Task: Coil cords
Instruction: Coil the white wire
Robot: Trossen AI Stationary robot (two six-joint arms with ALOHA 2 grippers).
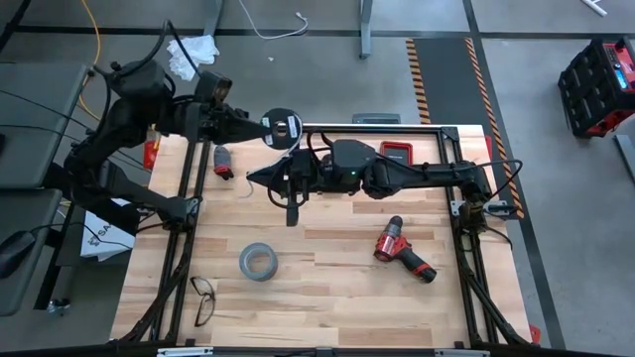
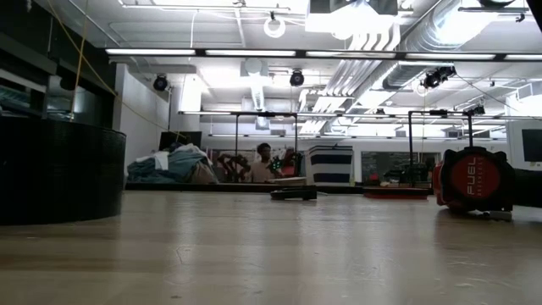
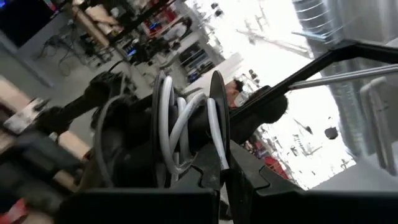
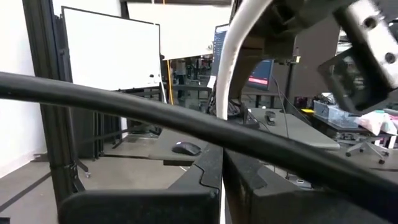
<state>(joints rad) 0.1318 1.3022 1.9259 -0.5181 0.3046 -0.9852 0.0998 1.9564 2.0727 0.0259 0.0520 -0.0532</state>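
Left gripper (image 1: pixel 260 123): jaws shut on black spool (image 1: pixel 282 127), above back of table.
Right gripper (image 1: pixel 256 177): jaws shut on white cord (image 4: pixel 231 56), beside spool.
Technique: keep cord taut, lay turns evenly.

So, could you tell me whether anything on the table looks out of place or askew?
Nothing looks spilled or broken. The only oddity is the glasses, lying near the table's front left edge beside an arm's frame. The spool with its white cord is off the table in the left hand, shut on it.
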